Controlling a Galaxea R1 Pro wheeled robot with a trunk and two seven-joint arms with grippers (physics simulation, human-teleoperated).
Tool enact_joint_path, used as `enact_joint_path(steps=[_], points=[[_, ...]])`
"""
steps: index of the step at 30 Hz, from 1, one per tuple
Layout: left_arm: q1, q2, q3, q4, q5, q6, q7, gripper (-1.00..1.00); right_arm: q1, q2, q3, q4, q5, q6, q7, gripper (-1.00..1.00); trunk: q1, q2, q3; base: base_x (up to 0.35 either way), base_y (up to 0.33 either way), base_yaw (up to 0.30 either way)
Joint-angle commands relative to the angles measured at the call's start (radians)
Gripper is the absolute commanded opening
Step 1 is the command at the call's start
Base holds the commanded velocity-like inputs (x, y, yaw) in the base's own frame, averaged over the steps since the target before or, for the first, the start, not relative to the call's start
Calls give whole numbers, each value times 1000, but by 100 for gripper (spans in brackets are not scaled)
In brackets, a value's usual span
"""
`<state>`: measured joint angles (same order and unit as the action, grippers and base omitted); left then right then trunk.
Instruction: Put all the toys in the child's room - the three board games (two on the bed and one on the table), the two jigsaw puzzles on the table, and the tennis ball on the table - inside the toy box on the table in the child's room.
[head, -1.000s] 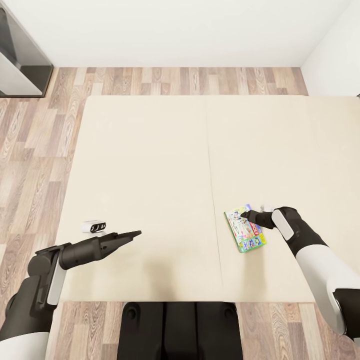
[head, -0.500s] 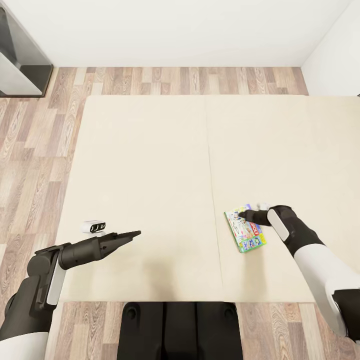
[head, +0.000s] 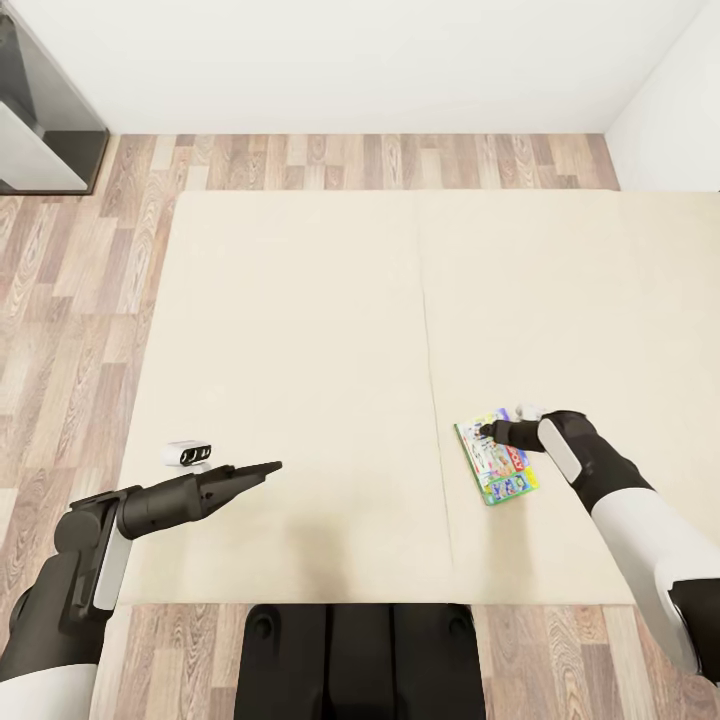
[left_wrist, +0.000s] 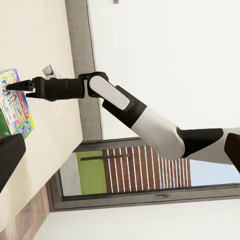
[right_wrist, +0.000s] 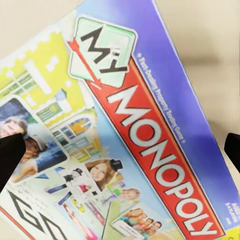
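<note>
Flat rectangular board-game box with colourful printed "My Monopoly" cover (head: 499, 460), lying face up, slightly askew, on plain beige mattress of wide bed (head: 300, 350), near front-right edge.

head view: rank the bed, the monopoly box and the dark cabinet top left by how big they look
1. Bed, by far the largest.
2. Dark cabinet, cut off by the frame edge, so its full size is unsure.
3. Monopoly box, smallest, under the right gripper.

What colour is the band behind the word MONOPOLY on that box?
Red, on the board game; clearest in the right wrist view.
</note>
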<state>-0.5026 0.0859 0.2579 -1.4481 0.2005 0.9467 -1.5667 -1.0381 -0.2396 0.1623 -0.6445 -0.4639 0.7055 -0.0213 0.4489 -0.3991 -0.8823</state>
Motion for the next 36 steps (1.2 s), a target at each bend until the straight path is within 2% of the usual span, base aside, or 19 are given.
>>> enact_joint_path(steps=[1, 14, 36], points=[[-1, 0, 0, 0, -1, 11, -4, 100, 0, 16, 5, 46, -25, 2, 3, 100, 1, -1, -1, 0, 4, 0], [-1, 0, 0, 0, -1, 10, -4, 100, 0, 12, 5, 46, -25, 3, 42, 100, 1, -1, -1, 0, 0, 0], [-1, 0, 0, 0, -1, 9, -4, 100, 1, 13, 6, 46, -25, 5, 46, 100, 1, -1, -1, 0, 0, 0]])
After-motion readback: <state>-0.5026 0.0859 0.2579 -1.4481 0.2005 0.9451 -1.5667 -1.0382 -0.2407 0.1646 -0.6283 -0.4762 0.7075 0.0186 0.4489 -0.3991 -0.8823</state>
